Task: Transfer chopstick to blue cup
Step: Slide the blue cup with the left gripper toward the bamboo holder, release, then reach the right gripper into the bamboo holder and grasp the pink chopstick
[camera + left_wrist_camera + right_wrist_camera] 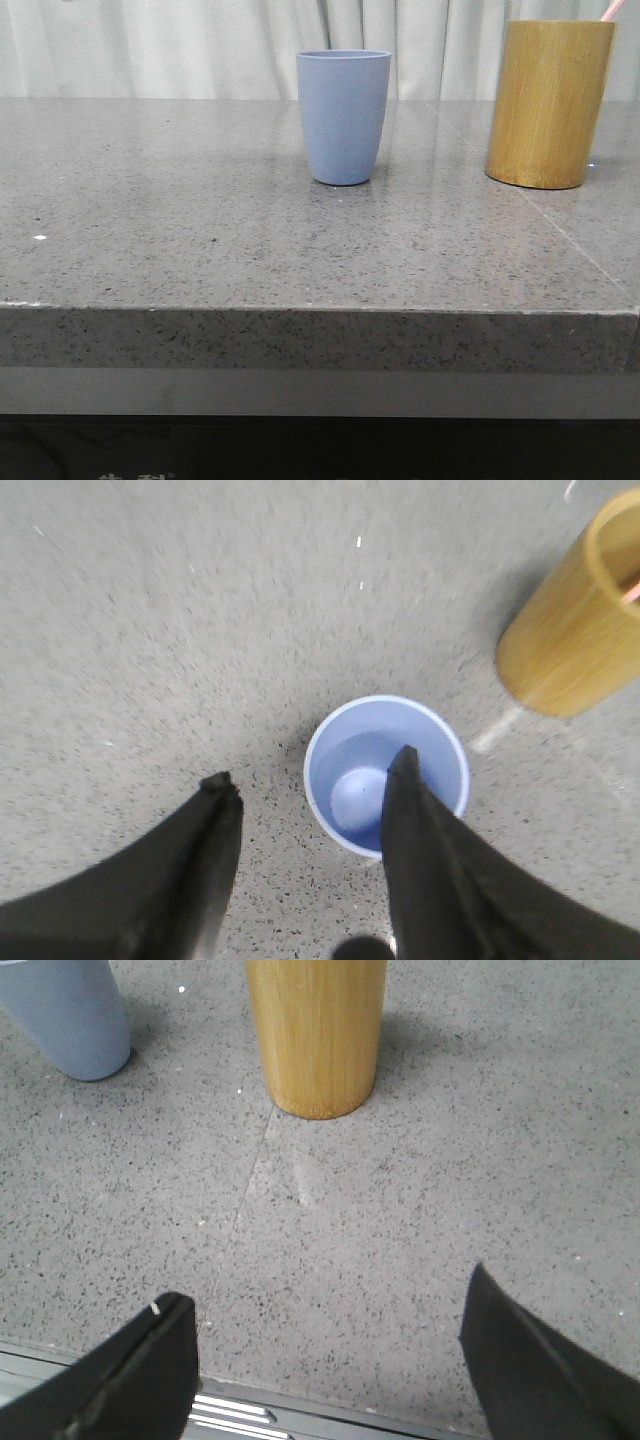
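Observation:
The blue cup (343,115) stands upright at the table's middle. It is empty in the left wrist view (386,772). A pale pink chopstick end (611,10) sticks out of the tan bamboo holder (548,102) at the right; a pink bit shows inside its rim in the left wrist view (630,588). My left gripper (312,768) is open and empty, high above the cup, one finger over its mouth. My right gripper (325,1295) is open and empty, low near the table's front edge, facing the bamboo holder (316,1032) and the cup (68,1015). Neither gripper shows in the front view.
The grey speckled stone table (200,220) has its front edge (300,310) near me. A pale curtain (150,45) hangs behind. A seam line (250,1175) runs through the tabletop from the bamboo holder's base.

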Motion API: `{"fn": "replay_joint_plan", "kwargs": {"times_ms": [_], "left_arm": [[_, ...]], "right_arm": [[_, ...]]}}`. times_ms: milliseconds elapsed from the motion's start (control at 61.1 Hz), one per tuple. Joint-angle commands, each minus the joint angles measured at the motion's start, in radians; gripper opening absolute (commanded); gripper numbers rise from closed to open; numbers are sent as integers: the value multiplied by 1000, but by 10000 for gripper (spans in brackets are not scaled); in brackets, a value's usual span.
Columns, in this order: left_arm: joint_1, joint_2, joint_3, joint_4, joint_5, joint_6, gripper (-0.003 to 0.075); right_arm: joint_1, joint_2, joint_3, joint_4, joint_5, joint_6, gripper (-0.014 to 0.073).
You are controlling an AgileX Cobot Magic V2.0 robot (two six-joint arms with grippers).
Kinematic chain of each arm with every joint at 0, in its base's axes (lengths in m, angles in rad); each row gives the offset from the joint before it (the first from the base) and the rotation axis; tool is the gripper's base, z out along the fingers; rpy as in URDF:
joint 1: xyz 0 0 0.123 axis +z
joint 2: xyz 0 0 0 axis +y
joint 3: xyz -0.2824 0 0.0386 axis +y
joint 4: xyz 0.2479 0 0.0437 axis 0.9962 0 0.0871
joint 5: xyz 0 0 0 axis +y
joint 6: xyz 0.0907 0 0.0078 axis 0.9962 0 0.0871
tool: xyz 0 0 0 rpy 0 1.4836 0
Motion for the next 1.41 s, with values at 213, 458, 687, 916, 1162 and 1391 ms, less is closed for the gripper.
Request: {"fn": "replay_joint_plan", "kwargs": {"times_ms": [213,458,687,916,1162,1391], "left_arm": [[16,-304,250,-2,-135,-13,333],[16,-595,714,0,-354,-13,333],[16,-841,1054,0,-472,-13,333],[16,-968,1198,0,-508,-13,333],[16,-978,1208,-2,-507,-13,333],[16,-978,1208,-2,-509,-13,333]], "right_arm": [[-10,11,-34,9,-121,94,561],[-142,88,-37,6,-144,170,561],[-209,242,-169,76,-88,155,561],[-209,439,-408,212,-44,69,561],[-209,680,-655,369,5,-8,561],[-209,887,-865,375,111,-8,561]]}}
